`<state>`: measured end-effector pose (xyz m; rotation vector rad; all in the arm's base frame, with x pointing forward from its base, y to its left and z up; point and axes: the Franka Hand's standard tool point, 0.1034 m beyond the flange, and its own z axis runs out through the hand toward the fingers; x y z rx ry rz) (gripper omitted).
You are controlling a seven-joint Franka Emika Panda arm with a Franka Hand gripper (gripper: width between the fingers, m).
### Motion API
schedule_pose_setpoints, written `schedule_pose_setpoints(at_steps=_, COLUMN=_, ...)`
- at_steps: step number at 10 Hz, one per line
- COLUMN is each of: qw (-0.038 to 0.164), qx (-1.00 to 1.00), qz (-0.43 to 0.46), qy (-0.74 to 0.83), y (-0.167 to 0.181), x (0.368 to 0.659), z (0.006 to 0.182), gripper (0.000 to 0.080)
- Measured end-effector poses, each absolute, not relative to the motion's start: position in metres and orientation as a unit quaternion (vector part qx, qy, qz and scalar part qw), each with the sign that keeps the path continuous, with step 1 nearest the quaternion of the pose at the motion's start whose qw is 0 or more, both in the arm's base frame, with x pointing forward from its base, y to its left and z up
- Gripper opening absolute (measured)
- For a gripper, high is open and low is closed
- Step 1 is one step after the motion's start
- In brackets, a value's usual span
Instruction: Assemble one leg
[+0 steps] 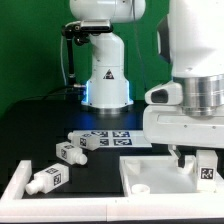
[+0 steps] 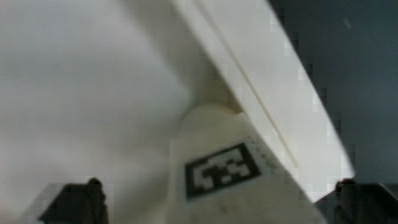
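With a tagged leg (image 2: pixel 221 160) upright between its spread-looking fingers (image 2: pixel 71 203), the gripper (image 1: pixel 195 158) hangs over the white tray-like part (image 1: pixel 150 176), the leg's long axis vertical, just inside the tray's raised rim, while spare legs (image 1: pixel 47 180) lie apart.

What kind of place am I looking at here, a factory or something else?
Probably a robot test lab, not a factory. A robot arm works over a black table against a green backdrop, and the small white pegs carry printed square tags for camera tracking.
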<state>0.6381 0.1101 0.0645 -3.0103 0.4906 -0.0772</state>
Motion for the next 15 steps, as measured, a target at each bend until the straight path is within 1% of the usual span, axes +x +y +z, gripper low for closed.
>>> schedule_pose_setpoints(at_steps=1, qw=0.048, qx=-0.98, qz=-0.023, qy=0.193, y=0.1087, x=0.638, z=0.0642, gripper=0.062)
schedule_pose_setpoints(at_steps=2, qw=0.048, qx=-0.98, qz=-0.023, qy=0.194, y=0.1087, x=0.6379, z=0.0642, gripper=0.062)
schedule_pose_setpoints(at_steps=4, qw=0.049, qx=-0.971, qz=-0.021, qy=0.232, y=0.109, x=0.6379, z=0.0642, gripper=0.0279)
schedule_pose_setpoints(at_steps=8, qw=0.052, qx=-0.92, qz=-0.011, qy=0.388, y=0.1097, x=0.6376, z=0.0642, gripper=0.0282)
schedule_pose_setpoints(at_steps=9, qw=0.057, qx=-0.887, qz=-0.006, qy=0.457, y=0.1085, x=0.638, z=0.0645, gripper=0.0282)
schedule_pose_setpoints(at_steps=11, qw=0.074, qx=-0.805, qz=0.009, qy=0.589, y=0.1075, x=0.6387, z=0.0638, gripper=0.0282)
schedule_pose_setpoints(at_steps=13, qw=0.076, qx=-0.684, qz=0.022, qy=0.725, y=0.1092, x=0.6398, z=0.0635, gripper=0.0282)
schedule_pose_setpoints(at_steps=14, qw=0.075, qx=-0.634, qz=0.024, qy=0.77, y=0.1109, x=0.6403, z=0.0635, gripper=0.0282)
schedule_pose_setpoints(at_steps=15, qw=0.075, qx=-0.624, qz=0.023, qy=0.777, y=0.11, x=0.6409, z=0.0639, gripper=0.0282)
